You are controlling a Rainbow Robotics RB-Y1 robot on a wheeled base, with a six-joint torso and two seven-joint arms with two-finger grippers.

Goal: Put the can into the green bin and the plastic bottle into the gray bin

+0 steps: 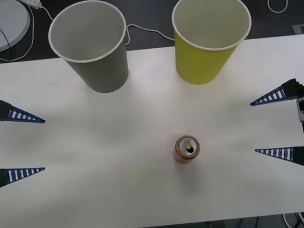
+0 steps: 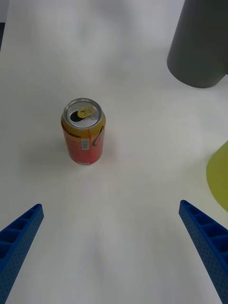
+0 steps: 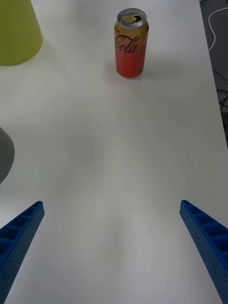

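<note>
Can [image 1: 187,149] stands upright on the white table [image 1: 122,192], long axis vertical, its opened silver top with the pull-tab facing straight up, on the robot's side of the green bin [image 1: 210,35] and well apart from it. Gray bin [image 1: 90,45] sits beside the green bin, to its left, both mouths up. Left gripper [image 1: 30,146] and right gripper [image 1: 269,126] hover well to either side of the can, jaws spread wide, holding nothing.
</note>
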